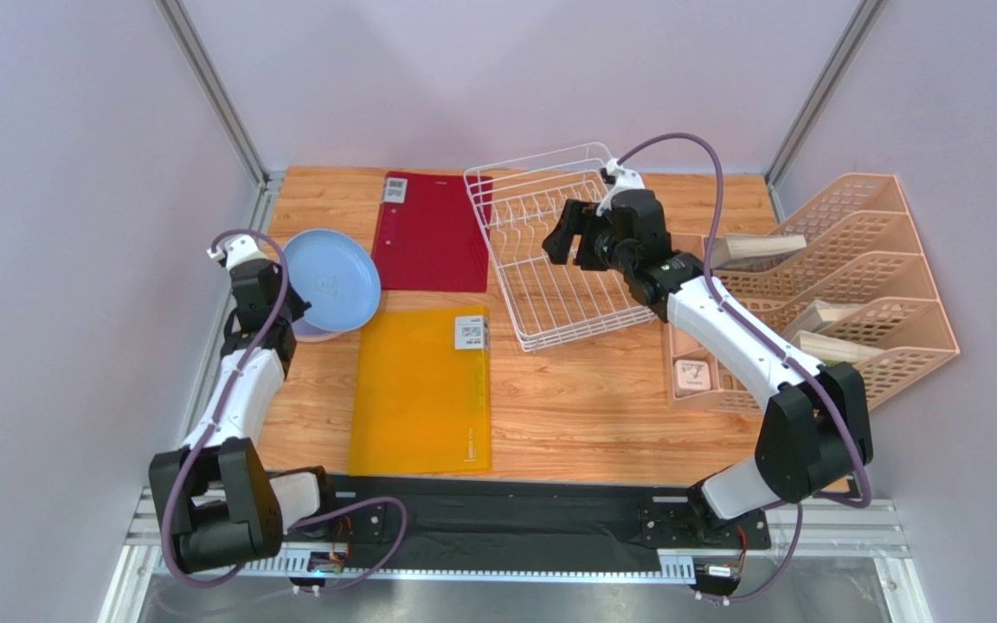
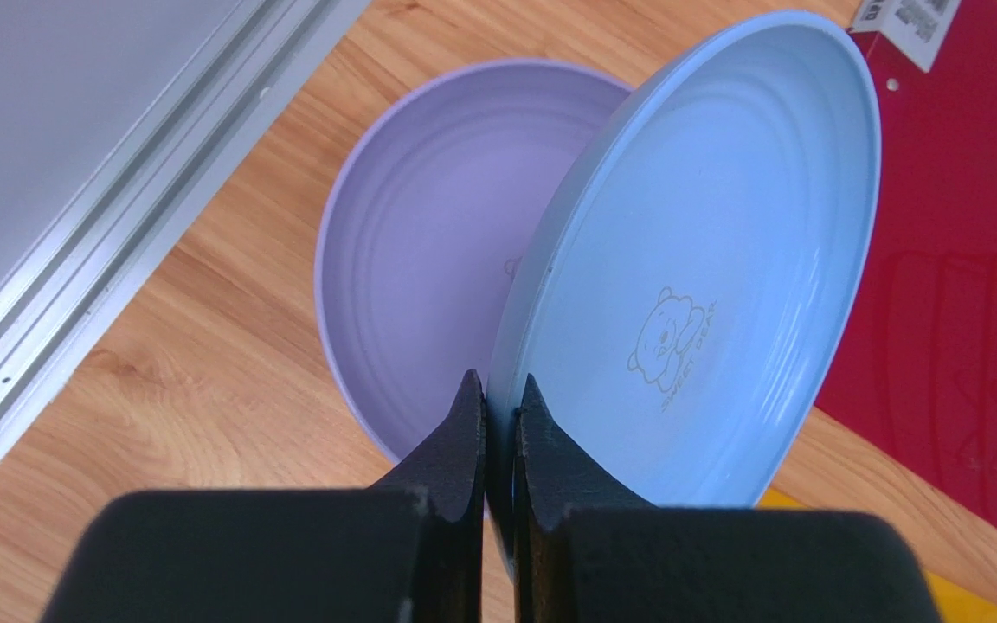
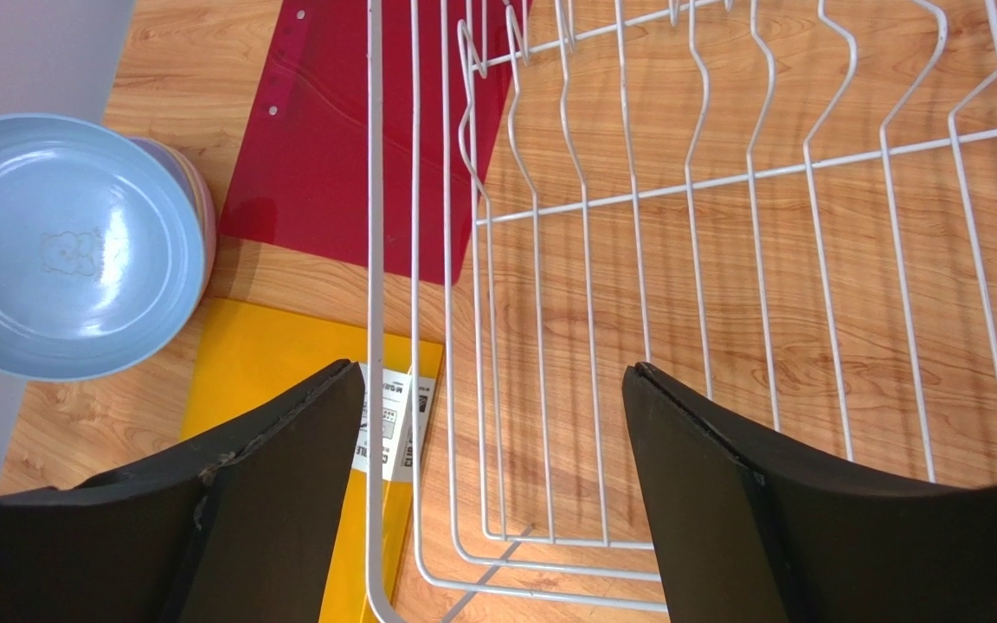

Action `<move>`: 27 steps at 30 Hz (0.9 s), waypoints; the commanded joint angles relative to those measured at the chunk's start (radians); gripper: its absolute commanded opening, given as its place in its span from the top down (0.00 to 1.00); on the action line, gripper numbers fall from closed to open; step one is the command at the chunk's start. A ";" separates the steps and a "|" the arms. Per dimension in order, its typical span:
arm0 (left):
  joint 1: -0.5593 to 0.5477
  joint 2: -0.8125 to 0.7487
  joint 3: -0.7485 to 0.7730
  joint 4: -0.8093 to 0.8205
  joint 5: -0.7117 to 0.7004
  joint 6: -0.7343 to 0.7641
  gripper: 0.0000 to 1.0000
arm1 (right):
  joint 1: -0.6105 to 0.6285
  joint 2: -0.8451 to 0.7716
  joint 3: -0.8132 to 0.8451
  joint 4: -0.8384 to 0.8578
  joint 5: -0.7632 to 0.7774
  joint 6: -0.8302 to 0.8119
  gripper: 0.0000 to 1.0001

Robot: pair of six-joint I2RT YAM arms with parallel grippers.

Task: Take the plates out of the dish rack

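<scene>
left gripper (image 2: pixel 501 435): clamped on blue plate (image 2: pixel 712 260) rim, plate tilted over lavender plate (image 2: pixel 432 260)
right gripper (image 3: pixel 491 374): spread wide above dish rack (image 1: pixel 553 279)
organiser (image 1: pixel 900 344): papers (image 1: pixel 757 247) in slots

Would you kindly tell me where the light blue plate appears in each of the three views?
Top external: light blue plate at far left, just left of the red folder.
Left wrist: centre and right, tilted, rim pinched in the left gripper, lavender plate behind it.
Right wrist: at the left edge.
Shared landmark: the red folder, beside the plate in every view.
</scene>
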 commanded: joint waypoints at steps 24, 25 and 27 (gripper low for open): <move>0.076 0.021 -0.082 0.151 -0.103 -0.126 0.95 | 0.003 0.064 0.020 0.039 -0.080 -0.004 0.22; 0.078 0.029 -0.088 0.151 -0.105 -0.126 0.93 | 0.001 0.063 0.018 0.039 -0.076 -0.005 0.22; 0.076 0.040 -0.085 0.142 -0.111 -0.129 0.89 | 0.001 0.058 0.011 0.040 -0.072 -0.008 0.22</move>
